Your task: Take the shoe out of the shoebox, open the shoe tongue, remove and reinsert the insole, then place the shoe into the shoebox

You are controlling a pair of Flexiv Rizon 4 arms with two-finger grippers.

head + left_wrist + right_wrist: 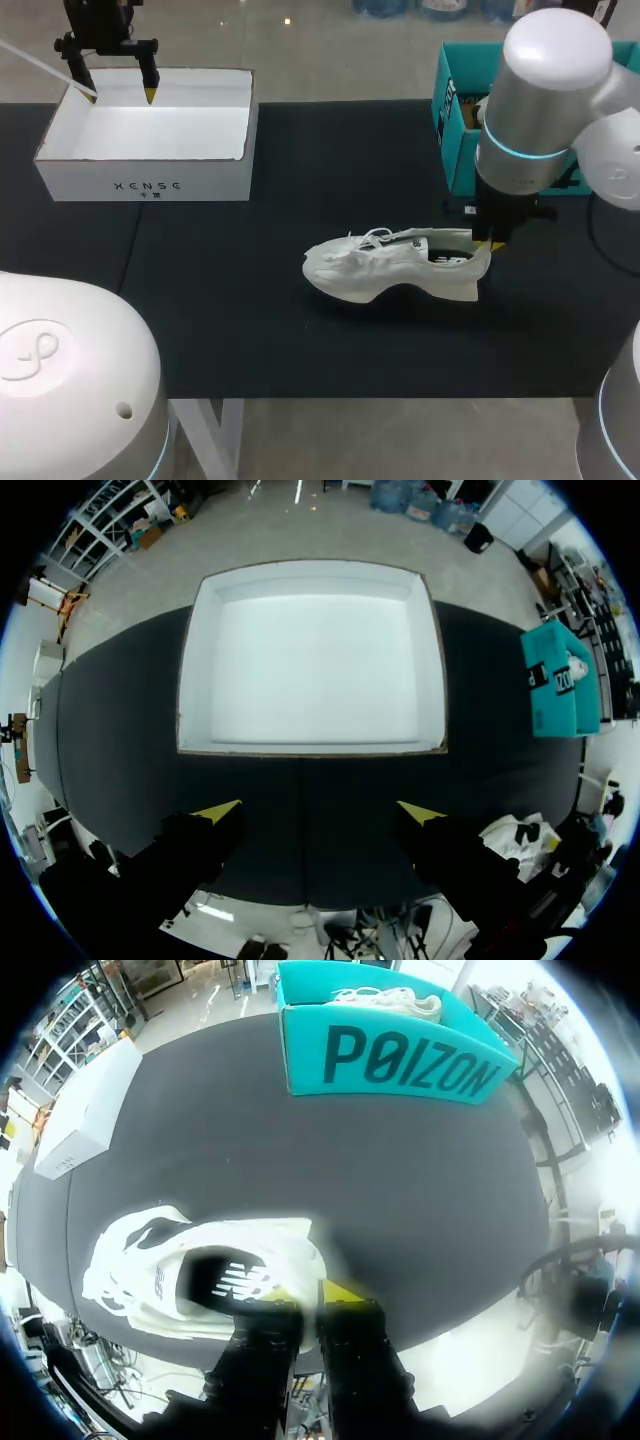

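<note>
At the right centre of the head view, my right gripper (488,243) sits at the heel of the white shoe (385,268). Its yellow tips are drawn nearly together and, as far as the wrist view shows, pinched on the heel collar of the shoe. The shoe hangs by its heel just over the middle of the black table (300,340), toe toward the left of the frame, laces bunched forward.

The insole lies inside the shoe, though I cannot tell whether it is coming out, going back in or neither just now. To handle the insole well, travel along the length of the shoe, low and slow, so the heel collar does not snag. Nothing pins the light shoe down, so a hard tug could drag or tip it.

In the upper left, my left gripper (121,96) hangs spread wide over the white shoebox (150,185), well apart from the shoe. A teal box (455,130) stands at the upper right, beside my right arm.
</note>
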